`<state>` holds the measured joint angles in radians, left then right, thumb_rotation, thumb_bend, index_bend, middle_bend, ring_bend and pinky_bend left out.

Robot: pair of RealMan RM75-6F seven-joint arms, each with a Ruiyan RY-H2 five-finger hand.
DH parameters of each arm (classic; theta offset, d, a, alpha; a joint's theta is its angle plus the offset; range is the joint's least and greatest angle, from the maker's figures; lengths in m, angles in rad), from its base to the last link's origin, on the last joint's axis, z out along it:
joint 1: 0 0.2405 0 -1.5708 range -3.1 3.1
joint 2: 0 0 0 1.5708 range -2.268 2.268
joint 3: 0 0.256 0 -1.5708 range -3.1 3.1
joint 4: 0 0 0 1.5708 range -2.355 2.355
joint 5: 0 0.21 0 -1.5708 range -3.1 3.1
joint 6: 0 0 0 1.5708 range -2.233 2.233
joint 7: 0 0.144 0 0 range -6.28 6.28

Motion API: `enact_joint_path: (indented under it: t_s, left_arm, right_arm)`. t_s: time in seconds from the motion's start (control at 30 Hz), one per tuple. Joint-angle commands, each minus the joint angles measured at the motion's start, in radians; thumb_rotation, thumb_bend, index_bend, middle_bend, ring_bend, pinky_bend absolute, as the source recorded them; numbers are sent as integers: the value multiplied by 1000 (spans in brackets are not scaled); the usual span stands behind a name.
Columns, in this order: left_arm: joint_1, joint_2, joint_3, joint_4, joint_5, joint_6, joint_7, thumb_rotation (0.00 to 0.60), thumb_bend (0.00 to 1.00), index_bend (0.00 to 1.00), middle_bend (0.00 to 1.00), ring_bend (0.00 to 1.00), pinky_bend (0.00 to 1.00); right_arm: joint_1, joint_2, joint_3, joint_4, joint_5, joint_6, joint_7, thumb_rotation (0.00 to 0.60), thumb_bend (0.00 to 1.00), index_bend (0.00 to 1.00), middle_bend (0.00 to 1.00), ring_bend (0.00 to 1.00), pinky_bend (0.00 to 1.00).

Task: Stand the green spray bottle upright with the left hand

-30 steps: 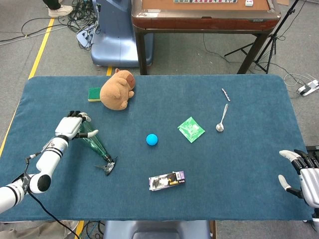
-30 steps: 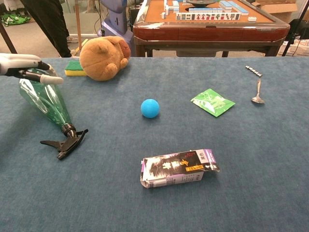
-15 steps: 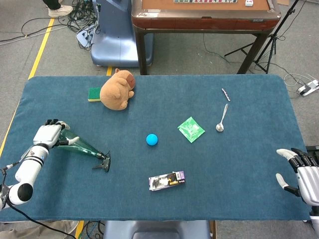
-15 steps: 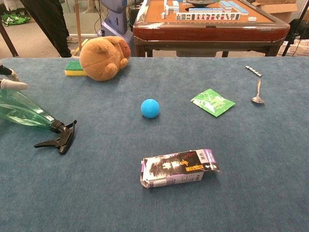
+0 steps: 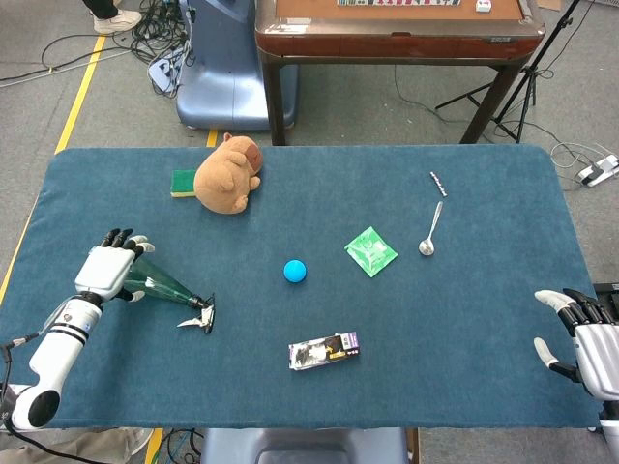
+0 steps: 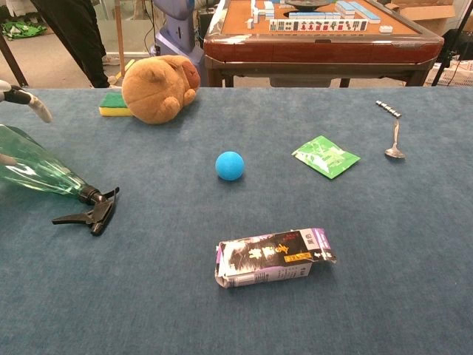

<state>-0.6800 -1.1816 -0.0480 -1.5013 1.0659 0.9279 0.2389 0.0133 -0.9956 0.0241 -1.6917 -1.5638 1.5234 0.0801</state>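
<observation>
We have our left hand [image 5: 106,270] open beside the base of the green spray bottle [image 5: 164,287], which lies tilted near the table's left edge with its black trigger head touching the cloth, so next we judge it needs swinging upright.

Items on the blue table, counted by kind:

- One green spray bottle [image 5: 164,286], lying at the left of the frame.
- One brown plush toy [image 5: 228,174], upper left.
- One green-and-yellow sponge [image 5: 183,182], touching the plush.
- One blue ball [image 5: 295,271], centre.
- One green packet [image 5: 370,251], right of centre.
- One spoon [image 5: 430,230], upper right.
- One small beaded strip [image 5: 438,183], just above the spoon.
- One printed carton [image 5: 324,351], lower centre, lying on its side.
- Two robot hands: left hand [image 5: 108,270] at the far left, right hand [image 5: 584,333] at the lower right.
</observation>
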Motion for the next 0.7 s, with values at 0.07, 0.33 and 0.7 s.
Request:
enact_joint_path:
  t_s: [0.07, 0.33, 0.7]
  left_arm:
    - [6, -13, 9, -16, 50, 8, 6, 600, 161, 210, 154, 0, 0]
    - [-29, -32, 19, -58, -34, -39, 175, 600, 160, 208, 148, 0, 0]
    - [-69, -119, 17, -32, -174, -33, 330, 600, 160, 239, 148, 0, 0]
  right_arm:
    - [-1, 0, -1, -1, 0, 1, 0, 600, 327, 247, 262, 131, 193]
    - [-3, 1, -3, 2, 3, 0, 2, 600, 328, 247, 262, 131, 193]
    - [-10, 3, -5, 6, 5, 7, 9, 600, 327, 247, 262, 131, 193]
